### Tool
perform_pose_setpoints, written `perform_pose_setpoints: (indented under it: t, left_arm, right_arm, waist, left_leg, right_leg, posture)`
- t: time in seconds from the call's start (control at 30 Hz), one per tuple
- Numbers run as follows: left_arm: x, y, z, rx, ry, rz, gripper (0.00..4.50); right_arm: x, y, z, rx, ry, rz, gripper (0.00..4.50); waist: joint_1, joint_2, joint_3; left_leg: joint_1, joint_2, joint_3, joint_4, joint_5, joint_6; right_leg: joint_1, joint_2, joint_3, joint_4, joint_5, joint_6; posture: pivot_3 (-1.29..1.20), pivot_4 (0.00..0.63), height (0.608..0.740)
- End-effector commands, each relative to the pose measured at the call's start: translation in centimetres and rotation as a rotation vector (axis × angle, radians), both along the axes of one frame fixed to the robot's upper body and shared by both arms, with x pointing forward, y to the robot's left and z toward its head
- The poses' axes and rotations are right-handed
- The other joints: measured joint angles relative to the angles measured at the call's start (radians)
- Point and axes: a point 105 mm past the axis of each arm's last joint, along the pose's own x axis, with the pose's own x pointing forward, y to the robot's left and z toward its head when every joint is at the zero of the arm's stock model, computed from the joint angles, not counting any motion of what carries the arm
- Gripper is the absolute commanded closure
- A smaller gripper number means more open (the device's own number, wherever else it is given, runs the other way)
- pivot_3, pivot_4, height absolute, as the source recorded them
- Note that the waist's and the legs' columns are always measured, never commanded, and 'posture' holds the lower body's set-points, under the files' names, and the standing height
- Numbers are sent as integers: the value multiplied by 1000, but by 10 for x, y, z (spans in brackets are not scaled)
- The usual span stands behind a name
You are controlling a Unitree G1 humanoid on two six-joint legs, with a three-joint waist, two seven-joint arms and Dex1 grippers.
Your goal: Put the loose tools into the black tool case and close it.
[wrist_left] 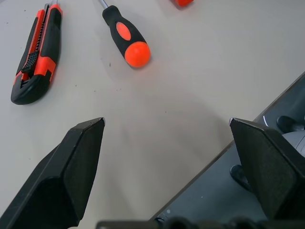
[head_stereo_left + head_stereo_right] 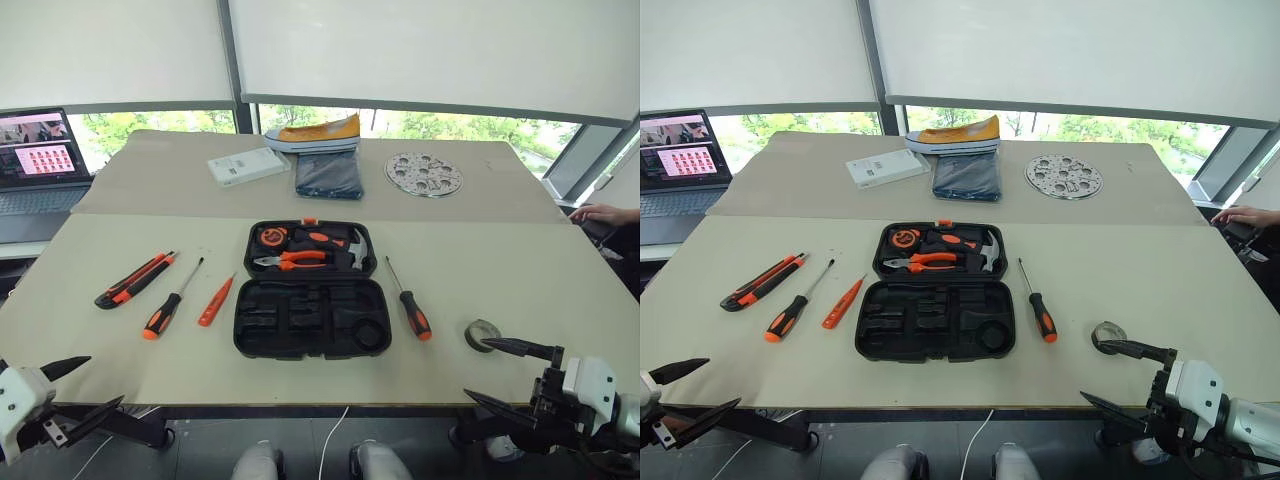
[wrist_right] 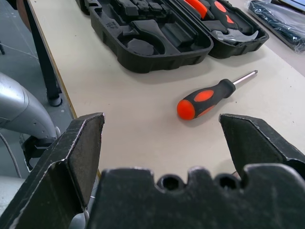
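left gripper (image 2: 78,385) & right gripper (image 2: 497,372) — jaws spread wide, both empty, touching nothing.

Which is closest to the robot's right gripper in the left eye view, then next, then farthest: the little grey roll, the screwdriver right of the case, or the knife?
1. Grey roll, just beside the right gripper.
2. Screwdriver, right of the open tool case.
3. Utility knife, far left.

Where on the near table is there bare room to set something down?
Bare: the wide stretch right of the right-hand screwdriver, beyond the grey roll, and the front strip before the open tool case. Crowded: left of the case, with utility knife and two screwdrivers.
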Motion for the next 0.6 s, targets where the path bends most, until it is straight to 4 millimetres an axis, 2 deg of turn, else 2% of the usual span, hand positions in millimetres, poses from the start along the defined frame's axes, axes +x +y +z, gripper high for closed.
perform_pose_setpoints:
  t: [0.03, 0.13, 0.2, 0.27, 0.37, 0.47, 0.53, 0.6]
  left_arm:
    - [8, -5, 13, -89, -27, 25, 0]
    - [21, 2, 28, -289, -93, 166, 0]
    - [20, 15, 32, -387, -129, 295, 0]
    - [15, 31, 33, -522, -164, 459, 0]
    - [3, 47, 26, -544, -155, 618, 0]
    - [-8, 60, 12, -521, -86, 732, 0]
    - [-9, 60, 9, -501, -51, 733, 0]
    - [0, 54, 13, -529, -12, 713, 0]
  right_arm:
    - [5, 5, 8, 32, -34, 21, 27]
    - [13, 25, 27, 246, -52, 44, 27]
    - [17, 35, 36, 318, -28, 64, 27]
    - [24, 44, 51, 378, -84, 85, 27]
    - [30, 59, 72, 403, -196, 124, 27]
    - [32, 73, 80, 416, -231, 164, 27]
    - [31, 82, 82, 420, -220, 199, 27]
    - [31, 87, 81, 421, -201, 211, 27]
  waist:
    - [0, 0, 0]
    - [-2, 0, 0]
    - [-2, 0, 0]
    - [-10, 0, 0]
    - [-18, 0, 1]
    - [-16, -1, 0]
    - [-10, -2, 0]
    - [-3, -3, 0]
  left_leg:
    - [0, 0, 0, 0, 0, 0]
    - [0, 1, 0, 0, 0, 0]
    - [0, 1, -1, 1, 0, 0]
    - [1, 0, -1, 1, 0, 0]
    - [2, 0, -1, 1, 3, 5]
    - [2, 0, -1, 1, 3, 4]
    - [2, 0, -1, 1, 2, 3]
    - [2, -1, 0, 1, 1, 1]
  right_leg:
    - [0, 0, 0, 0, 0, 0]
    - [0, 0, 0, 1, 0, 0]
    - [0, 0, 0, 5, 0, 0]
    - [0, 0, 1, 8, -1, -2]
    - [-1, 1, 1, 10, -3, -2]
    - [-1, 1, 1, 12, -3, -2]
    - [-1, 1, 0, 12, -4, -3]
    - [-1, 0, 0, 12, -4, -4]
  posture:
    - [0, 150, 740]
    - [0, 150, 740]
    - [0, 150, 740]
    - [0, 150, 740]
    - [0, 150, 740]
    - [0, 150, 740]
    - [0, 150, 740]
    - [0, 150, 740]
